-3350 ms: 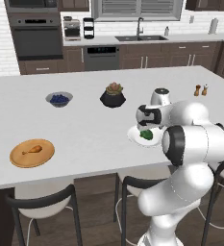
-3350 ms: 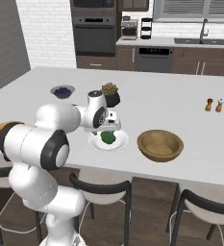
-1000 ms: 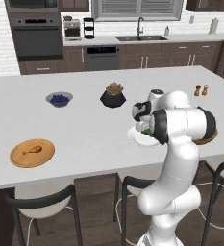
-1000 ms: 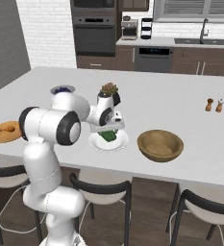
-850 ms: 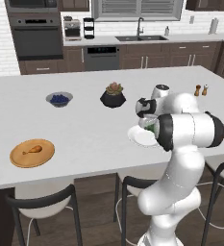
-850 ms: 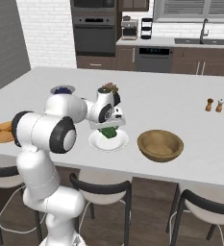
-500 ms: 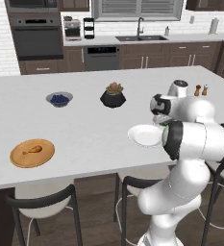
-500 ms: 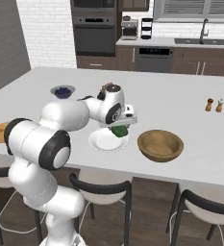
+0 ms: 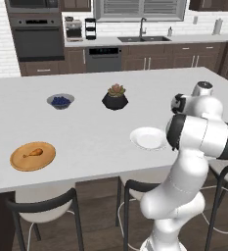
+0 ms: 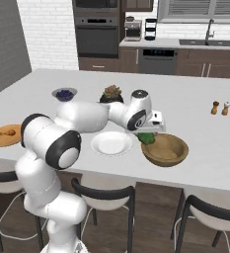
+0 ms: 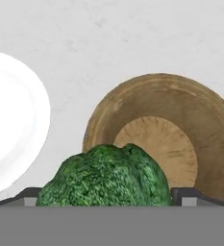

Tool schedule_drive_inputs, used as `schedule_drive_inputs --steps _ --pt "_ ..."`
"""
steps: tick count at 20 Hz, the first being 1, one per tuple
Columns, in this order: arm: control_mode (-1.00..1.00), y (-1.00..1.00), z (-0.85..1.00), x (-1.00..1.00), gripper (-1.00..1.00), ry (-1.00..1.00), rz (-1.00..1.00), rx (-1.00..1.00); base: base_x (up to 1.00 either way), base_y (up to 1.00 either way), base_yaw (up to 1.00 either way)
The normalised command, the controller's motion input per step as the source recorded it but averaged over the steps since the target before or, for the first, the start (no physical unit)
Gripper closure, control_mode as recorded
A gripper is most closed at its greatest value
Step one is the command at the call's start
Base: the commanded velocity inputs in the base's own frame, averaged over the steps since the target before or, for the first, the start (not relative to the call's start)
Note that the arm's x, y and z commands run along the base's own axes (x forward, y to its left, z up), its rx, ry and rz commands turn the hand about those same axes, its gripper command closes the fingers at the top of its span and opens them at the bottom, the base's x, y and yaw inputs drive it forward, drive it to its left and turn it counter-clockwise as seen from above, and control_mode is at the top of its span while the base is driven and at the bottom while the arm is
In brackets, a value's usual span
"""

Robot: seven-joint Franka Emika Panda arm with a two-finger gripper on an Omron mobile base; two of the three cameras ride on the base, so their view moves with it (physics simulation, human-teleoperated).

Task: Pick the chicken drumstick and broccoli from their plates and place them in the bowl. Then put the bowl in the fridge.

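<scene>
Now you are seeing:
hand (image 10: pixel 147 134): pinching the broccoli (image 11: pixel 105 176) (jaws spread wide), hovering at the bowl (image 10: pixel 172 154) rim
white plate (image 10: pixel 111 143): sitting bare on the desk (image 10: pixel 195 123)

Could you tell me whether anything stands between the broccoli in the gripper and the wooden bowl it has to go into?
Nothing visible does. The broccoli hangs between the fingers of the gripper at the near rim of the bowl, whose inside is bare. The white plate lies off to one side, out of the path.

A drumstick (image 9: pixel 33 153) is seen on the wooden plate (image 9: pixel 17 163), far left of the white plate (image 9: pixel 148 138).
</scene>
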Motion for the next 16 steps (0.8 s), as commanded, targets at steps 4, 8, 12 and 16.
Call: schedule_drive_inputs --steps 4,8,12,16 --pt "-1.0 -0.8 -0.23 0.09 1.0 0.0 -0.1 0.0 0.0 0.0 0.0" --pt "-1.0 -0.22 -0.57 0.02 1.0 0.0 -0.08 0.0 0.0 0.0 0.0" --pt "-1.0 -0.06 -0.5 0.0 1.0 0.0 -0.06 0.0 0.0 0.0 0.0" --pt "-1.0 -0.12 -0.31 0.0 -1.0 0.0 -0.04 0.0 0.0 0.0 0.0"
